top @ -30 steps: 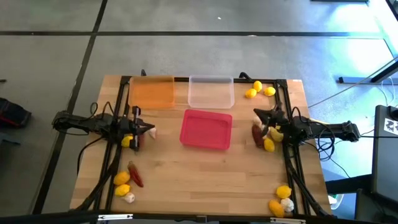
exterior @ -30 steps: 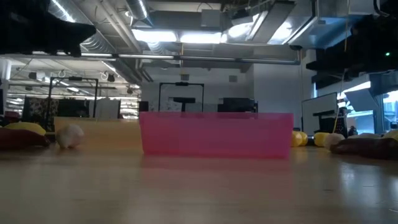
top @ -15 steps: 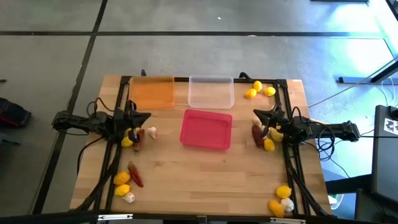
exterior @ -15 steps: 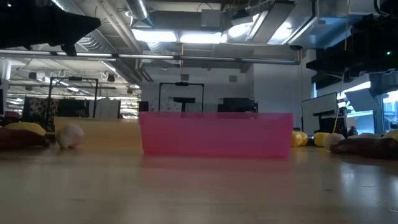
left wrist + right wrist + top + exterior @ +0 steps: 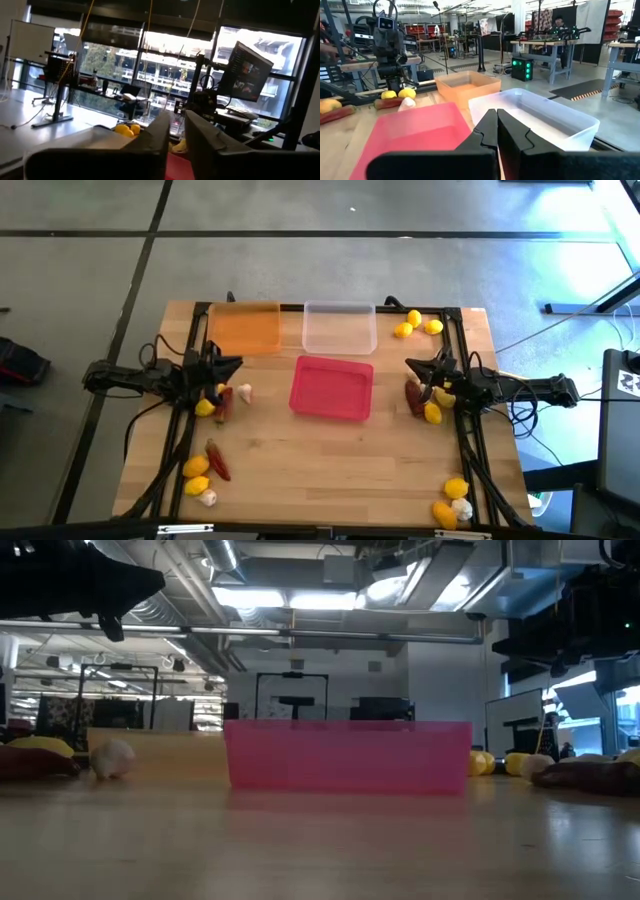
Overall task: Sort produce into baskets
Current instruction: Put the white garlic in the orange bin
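Your left gripper has lifted off the garlic, now above and beside it; fingers slightly apart, holding nothing. Right gripper together, empty.

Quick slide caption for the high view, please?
Three empty trays mid-table; produce scattered around; both arms wait at the sides.

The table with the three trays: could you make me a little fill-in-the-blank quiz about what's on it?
1. The pink-red tray holds ____ produce.
2. The tray beside the orange tray is ____ in colour.
3. The three pieces at the far right corner are all ____.
4. The right gripper has its fingers ____.

Missing words: no; clear; yellow; shut
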